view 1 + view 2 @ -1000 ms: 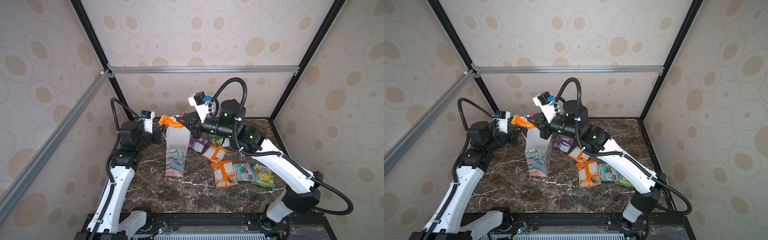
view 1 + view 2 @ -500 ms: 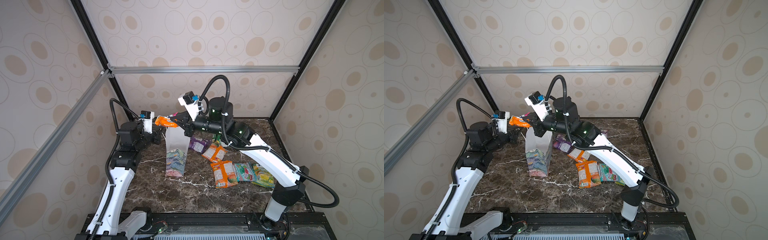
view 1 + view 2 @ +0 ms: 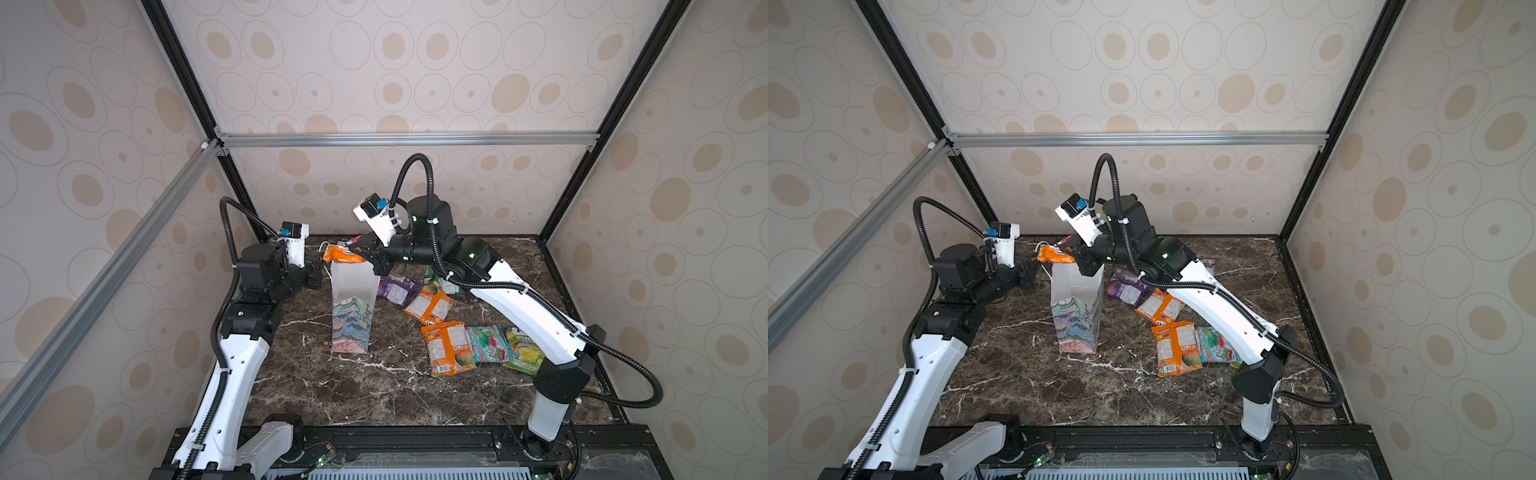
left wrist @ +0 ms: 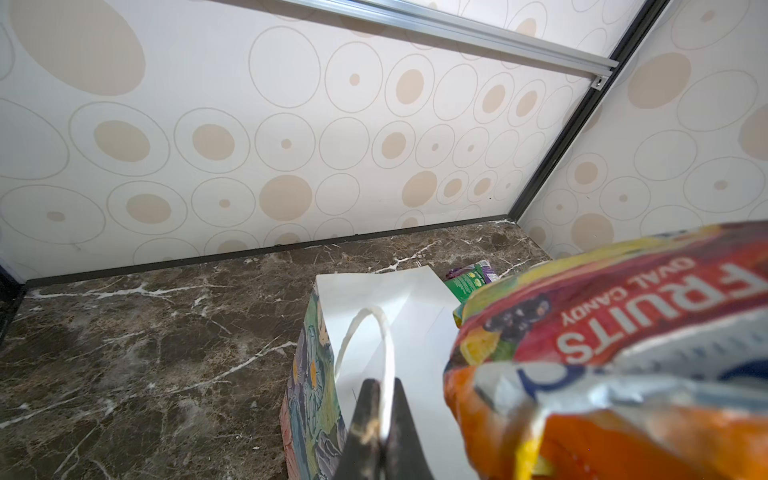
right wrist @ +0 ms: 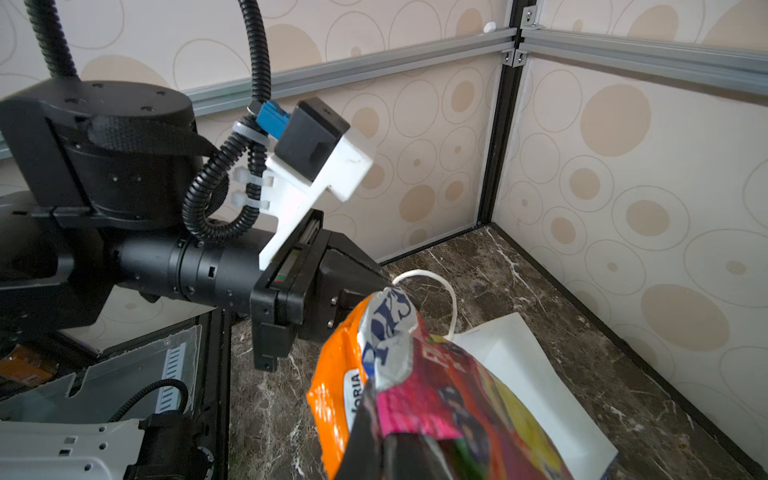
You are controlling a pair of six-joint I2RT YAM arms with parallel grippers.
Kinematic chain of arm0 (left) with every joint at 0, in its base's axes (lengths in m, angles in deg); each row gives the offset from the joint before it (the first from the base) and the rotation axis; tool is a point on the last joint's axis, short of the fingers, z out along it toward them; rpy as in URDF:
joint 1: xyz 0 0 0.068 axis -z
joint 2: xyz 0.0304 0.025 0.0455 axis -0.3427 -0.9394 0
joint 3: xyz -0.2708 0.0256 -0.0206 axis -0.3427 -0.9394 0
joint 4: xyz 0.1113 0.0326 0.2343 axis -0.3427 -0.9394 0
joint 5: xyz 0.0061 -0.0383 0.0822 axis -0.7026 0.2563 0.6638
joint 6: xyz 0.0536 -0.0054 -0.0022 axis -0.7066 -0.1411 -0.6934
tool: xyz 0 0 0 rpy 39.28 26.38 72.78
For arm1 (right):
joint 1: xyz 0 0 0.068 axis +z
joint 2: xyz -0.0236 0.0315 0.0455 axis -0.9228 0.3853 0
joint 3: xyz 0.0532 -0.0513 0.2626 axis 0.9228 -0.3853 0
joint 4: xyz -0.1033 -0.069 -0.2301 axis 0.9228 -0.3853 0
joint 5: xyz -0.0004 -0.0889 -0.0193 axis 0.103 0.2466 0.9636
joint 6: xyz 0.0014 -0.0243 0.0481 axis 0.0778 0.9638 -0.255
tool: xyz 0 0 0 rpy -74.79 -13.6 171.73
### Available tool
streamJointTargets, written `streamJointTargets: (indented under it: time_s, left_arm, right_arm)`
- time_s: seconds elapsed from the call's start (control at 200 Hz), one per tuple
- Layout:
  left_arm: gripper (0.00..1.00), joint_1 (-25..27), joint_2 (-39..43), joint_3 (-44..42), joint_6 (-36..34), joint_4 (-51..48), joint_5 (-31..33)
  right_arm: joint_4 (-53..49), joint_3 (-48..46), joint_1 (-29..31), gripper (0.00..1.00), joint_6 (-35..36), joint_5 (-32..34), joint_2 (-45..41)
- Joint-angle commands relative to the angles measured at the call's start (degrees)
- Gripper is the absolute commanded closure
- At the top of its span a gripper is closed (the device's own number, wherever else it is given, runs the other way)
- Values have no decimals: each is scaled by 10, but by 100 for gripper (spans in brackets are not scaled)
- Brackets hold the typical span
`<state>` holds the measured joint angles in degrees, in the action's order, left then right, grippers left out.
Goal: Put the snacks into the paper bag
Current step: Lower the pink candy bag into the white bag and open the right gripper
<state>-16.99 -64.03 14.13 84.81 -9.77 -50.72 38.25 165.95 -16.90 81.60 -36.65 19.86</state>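
1. Paper bag (image 3: 352,309) with a pastel floral print stood upright on the dark marble tabletop (image 3: 374,395), about midway between the back and front edges and left of the middle. Its mouth was open, showing a plain white inside.
2. Left gripper (image 3: 318,272) sat beside the bag's top, on the side facing the tabletop's left edge. In the left wrist view its fingers (image 4: 365,419) were pressed together on a white cord handle (image 4: 386,336) of the bag.
3. Right gripper (image 3: 365,257) reached across to the bag's top from the right side. Its fingers were clamped on one end of an orange candy packet (image 3: 341,254) printed "FRUITS OVAL CANDY".
4. That packet lay roughly level over the bag's open mouth. Whether it touched the rim could not be told.
5. Six more snacks lay on the tabletop to the right of the bag:
   - Just beside the bag were a purple packet (image 3: 397,289) and a small orange packet (image 3: 430,307).
   - A green packet (image 3: 436,277) was partly hidden behind the right arm.
   - Nearer the front, a larger orange packet (image 3: 449,349), a teal packet (image 3: 488,344) and a yellow-green packet (image 3: 521,347) lay side by side, the last closest to the right edge.
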Motion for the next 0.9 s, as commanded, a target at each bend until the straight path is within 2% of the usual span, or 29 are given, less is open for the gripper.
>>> streamJointTargets:
  time_s: [0.0, 0.24, 0.39, 0.575, 0.895]
  left_arm:
    - [100, -1, 15, 8, -11, 8, 8]
    - [100, -2, 15, 8, -12, 7, 14]
    - [100, -1, 15, 8, -12, 7, 14]
    - [100, -1, 13, 8, -13, 6, 14]
    - [99, -1, 12, 8, -13, 6, 14]
  right_arm:
    - [-20, 25, -1, 100, 32, -10, 5]
    - [-75, 66, -2, 100, 63, -9, 28]
    - [-120, 114, -2, 100, 96, 14, 50]
    - [-164, 144, 4, 100, 155, 57, 77]
    - [-226, 171, 28, 100, 260, 74, 107]
